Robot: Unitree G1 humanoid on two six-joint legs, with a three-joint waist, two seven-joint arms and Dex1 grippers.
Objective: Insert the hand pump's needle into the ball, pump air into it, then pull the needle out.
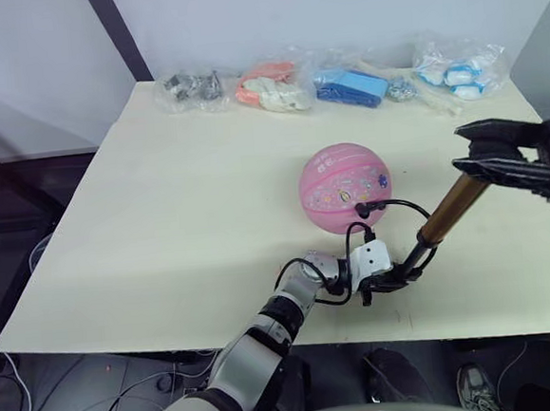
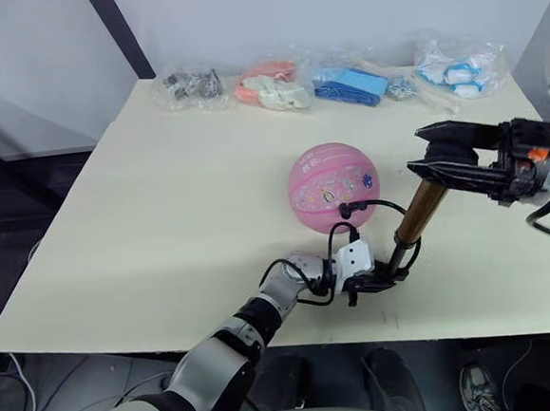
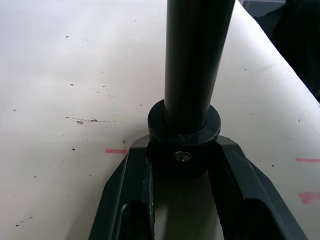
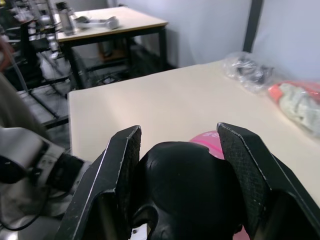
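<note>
The pink ball rests near the middle of the table. The hand pump stands tilted to its right, its base on the table near the front edge. My left gripper is shut on the pump's black bottom cap, a finger on each side. My right gripper is shut on the black T-handle at the top. The thin black hose loops from the base to a small black fitting pressed against the ball's near side. The needle's pin is hidden there.
Several clear bags line the table's far edge: dark parts, orange and white items, blue items, blue-white items. The table's front edge runs just behind my left gripper. Another table stands beyond.
</note>
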